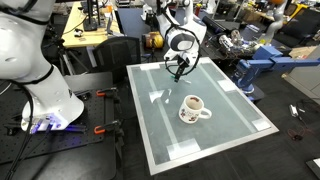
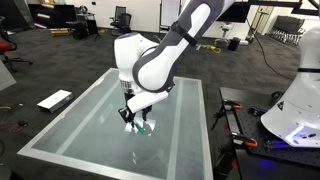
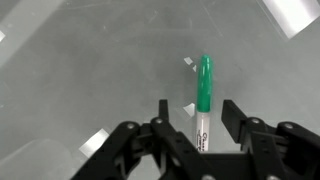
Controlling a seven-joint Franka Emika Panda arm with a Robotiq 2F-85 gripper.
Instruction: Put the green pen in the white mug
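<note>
The green pen [image 3: 204, 82] lies flat on the glass table top; it has a green cap end and a white printed barrel. My gripper [image 3: 198, 108] is open and low over the table, with one finger on each side of the pen and not touching it. In an exterior view the pen's green tip [image 2: 144, 127] shows just under the gripper [image 2: 133, 117]. The white mug [image 1: 193, 108] stands upright with a dark reddish pattern and its handle to the right, a short way in front of the gripper [image 1: 178, 70]. The mug does not show in the wrist view.
The glass-topped table [image 1: 235, 118] has a pale frame and taped corners. A robot base [image 1: 40, 95] stands beside it on a black bench. Desks, chairs and equipment [image 1: 250, 50] crowd the room behind. A white board [image 2: 54, 100] lies on the floor.
</note>
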